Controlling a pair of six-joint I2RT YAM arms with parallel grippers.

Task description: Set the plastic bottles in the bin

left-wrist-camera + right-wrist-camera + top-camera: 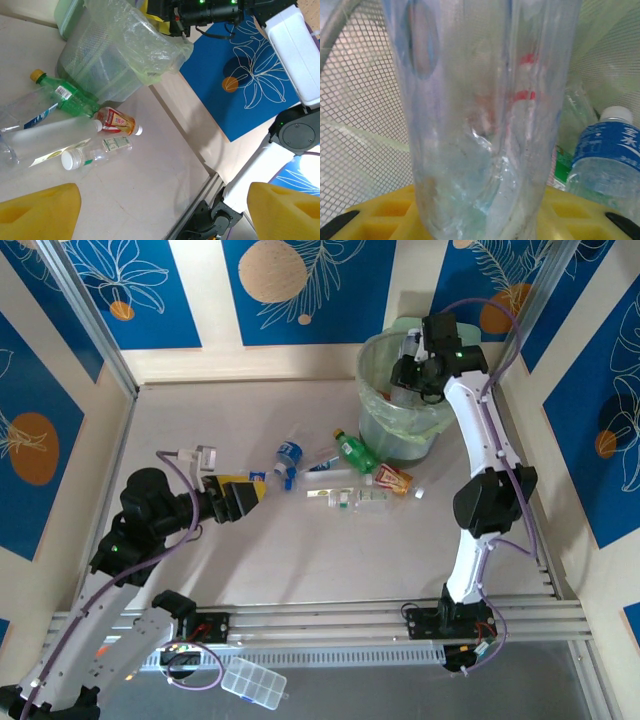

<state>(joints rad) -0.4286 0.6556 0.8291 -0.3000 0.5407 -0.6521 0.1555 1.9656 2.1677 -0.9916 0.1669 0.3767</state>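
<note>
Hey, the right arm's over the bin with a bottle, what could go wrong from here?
1. The right gripper holds a clear bottle over the bin. The loose bag liner draped over the rim could catch the bottle on release.
2. The green bottle and the red-labelled bottle lie close to the bin's base, so the open left gripper might nudge them, or the bin, when reaching in.
</note>
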